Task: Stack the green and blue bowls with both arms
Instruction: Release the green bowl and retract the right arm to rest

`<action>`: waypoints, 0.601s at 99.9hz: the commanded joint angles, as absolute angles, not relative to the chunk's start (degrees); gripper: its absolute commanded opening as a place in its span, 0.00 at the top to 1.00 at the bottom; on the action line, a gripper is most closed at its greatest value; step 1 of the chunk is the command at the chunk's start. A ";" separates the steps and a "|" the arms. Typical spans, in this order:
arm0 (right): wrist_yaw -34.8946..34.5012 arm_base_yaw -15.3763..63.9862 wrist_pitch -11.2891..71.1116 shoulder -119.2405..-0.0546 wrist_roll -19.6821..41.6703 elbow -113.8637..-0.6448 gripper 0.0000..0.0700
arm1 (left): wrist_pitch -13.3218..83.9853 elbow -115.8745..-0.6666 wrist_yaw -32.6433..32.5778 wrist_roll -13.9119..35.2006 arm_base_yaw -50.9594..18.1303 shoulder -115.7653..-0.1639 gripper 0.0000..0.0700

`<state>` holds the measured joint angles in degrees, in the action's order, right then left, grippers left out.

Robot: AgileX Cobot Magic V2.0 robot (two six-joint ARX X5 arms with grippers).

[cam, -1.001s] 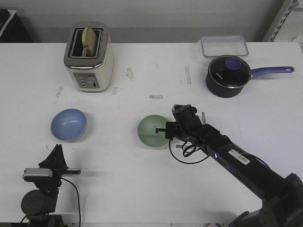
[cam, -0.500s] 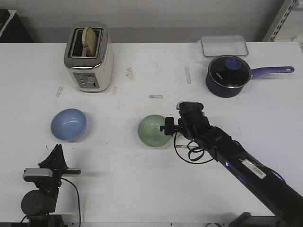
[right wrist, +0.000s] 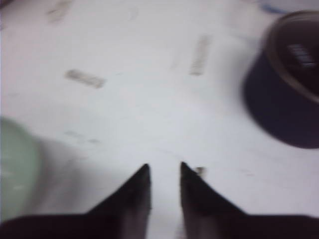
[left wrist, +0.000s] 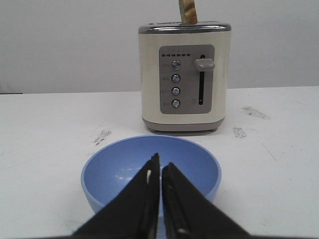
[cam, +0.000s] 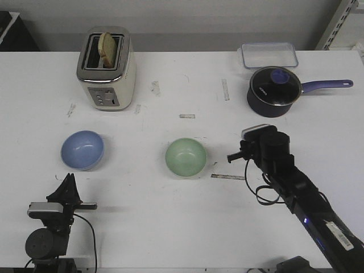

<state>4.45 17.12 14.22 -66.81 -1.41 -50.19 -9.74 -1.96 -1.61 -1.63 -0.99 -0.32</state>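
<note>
Right fingers (cam: 232, 157) had let go of the green bowl (cam: 185, 157) and pulled back, slightly spread, empty; left fingers (left wrist: 160, 172) nearly together before the blue bowl (left wrist: 151, 169). Stacking not begun.

A pale mint-green glossy round bowl (cam: 186, 157) sits mid-table, a periwinkle-blue glossy round bowl (cam: 83, 149) toward the left edge. Both are plain, unpatterned. The cream-and-chrome toaster (cam: 106, 68) and dark navy saucepan (cam: 274, 91) stand near the white, grey-scuffed table's (cam: 170, 222) far edge.
</note>
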 commanded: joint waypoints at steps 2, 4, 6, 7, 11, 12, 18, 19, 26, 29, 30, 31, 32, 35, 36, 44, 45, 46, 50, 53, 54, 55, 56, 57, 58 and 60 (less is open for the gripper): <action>4.27 14.52 11.75 -64.71 -2.24 -48.60 0.99 | -10.37 -0.69 -1.72 -2.13 -0.97 -0.19 1.00; 4.27 13.74 11.05 -64.07 -1.98 -47.97 0.99 | -10.37 -0.69 -1.72 -2.13 -0.97 -0.19 1.00; 4.27 12.97 10.37 -63.46 -1.56 -47.31 0.99 | -10.37 -0.69 -1.72 -2.13 -0.97 -0.19 1.00; 4.29 12.58 10.02 -63.16 -1.37 -46.98 0.99 | -10.37 -0.69 -1.74 -2.13 -0.97 -0.19 1.00; 4.27 11.07 8.71 -61.82 -0.69 -45.56 0.99 | -10.37 -0.69 -1.72 -2.13 -0.97 -0.19 1.00; 4.27 10.72 8.36 -61.47 -0.47 -45.19 0.99 | -10.37 -0.69 -1.72 -2.13 -0.97 -0.19 1.00; 4.29 8.86 5.80 -59.46 1.04 -42.65 0.98 | -10.37 -0.69 -1.72 -2.13 -0.97 -0.19 1.00; 4.29 8.60 5.45 -59.09 1.37 -42.22 0.98 | -10.37 -0.69 -1.72 -2.13 -0.97 -0.19 1.00; 4.32 7.14 2.37 -56.38 3.70 -38.85 0.98 | -10.37 -0.69 -1.72 -2.13 -0.97 -0.19 1.00; 4.34 6.70 1.15 -55.27 4.71 -37.41 0.98 | -10.37 -0.69 -1.72 -2.13 -0.97 -0.19 1.00; 4.38 6.59 0.75 -54.87 4.99 -36.91 0.98 | -10.37 -0.69 -1.72 -2.13 -0.97 -0.19 1.00; 4.38 6.48 0.25 -54.43 5.21 -36.42 0.98 | -10.37 -0.69 -1.72 -2.13 -0.97 -0.19 1.00; 4.38 6.37 -0.19 -54.02 5.41 -35.90 0.99 | -10.37 -0.69 -1.72 -2.13 -0.97 -0.19 1.00; 4.36 6.13 -1.34 -52.73 5.87 -34.41 0.98 | -10.37 -0.69 -1.72 -2.13 -0.97 -0.19 1.00; 4.36 6.07 -1.63 -52.31 5.98 -33.95 0.99 | -10.37 -0.69 -1.74 -2.13 -0.97 -0.19 1.00; 4.49 5.89 -3.55 -48.82 5.89 -30.50 0.98 | -10.37 -0.69 -1.72 -2.13 -0.97 -0.19 1.00; 4.51 5.89 -3.62 -48.38 5.91 -30.13 0.99 | -10.37 -0.69 -1.72 -2.13 -0.97 -0.19 1.00; 4.51 5.89 -3.64 -47.94 5.91 -29.78 0.99 | -10.37 -0.69 -1.74 -2.13 -0.97 -0.19 1.00; 4.51 5.89 -3.62 -46.13 5.91 -28.51 0.99 | -10.37 -0.69 -1.72 -2.13 -0.97 -0.19 1.00; 4.51 5.89 -3.62 -44.66 5.91 -27.57 0.98 | -10.37 -0.69 -1.74 -2.13 -0.97 -0.19 1.00; 4.49 5.91 -3.64 -44.18 5.91 -27.27 0.99 | -10.37 -0.69 -1.72 -2.13 -0.97 -0.19 1.00; 4.51 5.91 -3.64 -43.66 5.91 -26.98 0.98 | -10.37 -0.69 -1.72 -2.13 -0.97 -0.19 1.00; 4.51 5.91 -3.62 -43.18 5.91 -26.70 0.98 | -10.37 -0.69 -1.72 -2.13 -0.97 -0.19 1.00; 4.51 5.91 -3.60 -42.70 5.91 -26.44 0.99 | -10.37 -0.69 -1.72 -2.13 -0.97 -0.19 1.00; 4.49 5.91 -3.55 -42.22 5.91 -26.17 0.98 | -10.37 -0.69 -1.72 -2.13 -0.97 -0.19 1.00; 4.51 5.91 -3.38 -41.21 5.91 -25.69 0.98 | -10.37 -0.69 -1.72 -2.13 -0.97 -0.19 1.00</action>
